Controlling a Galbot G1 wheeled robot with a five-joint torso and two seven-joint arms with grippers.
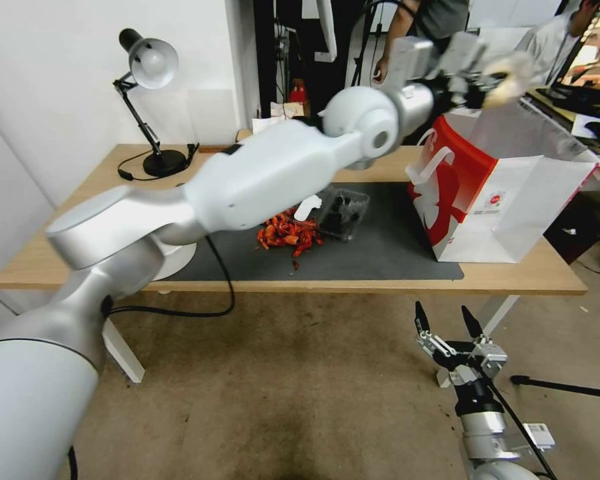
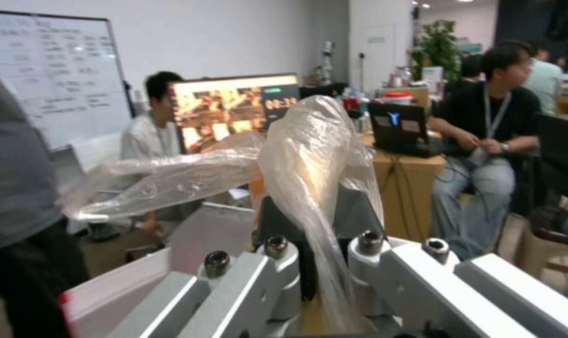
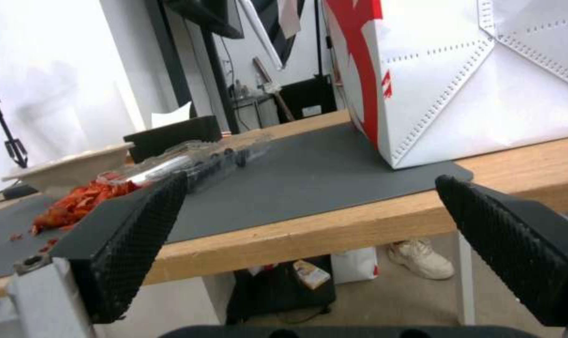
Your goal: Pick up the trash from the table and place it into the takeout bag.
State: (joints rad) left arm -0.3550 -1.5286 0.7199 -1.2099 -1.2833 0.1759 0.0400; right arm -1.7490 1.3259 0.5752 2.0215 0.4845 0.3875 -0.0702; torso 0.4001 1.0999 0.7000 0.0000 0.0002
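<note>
My left gripper [image 1: 488,85] is raised over the open top of the takeout bag [image 1: 507,200], which stands red and white at the right end of the table [image 1: 380,277]. It is shut on a piece of trash, a crumpled clear plastic film [image 1: 510,72]. In the left wrist view the film [image 2: 309,155] is pinched between the fingers [image 2: 278,220] and billows out beyond them. More trash lies on the dark mat: a pile of red scraps [image 1: 287,233], a clear plastic tray [image 1: 345,212] and a shallow beige bowl [image 3: 71,164]. My right gripper [image 1: 447,323] is held open in front of the table's front edge.
A black desk lamp [image 1: 150,73] stands at the back left of the table, with its cable beside it. My left arm [image 1: 247,180] spans the table's middle. A white round base [image 1: 177,260] sits under that arm. People sit at desks in the room behind.
</note>
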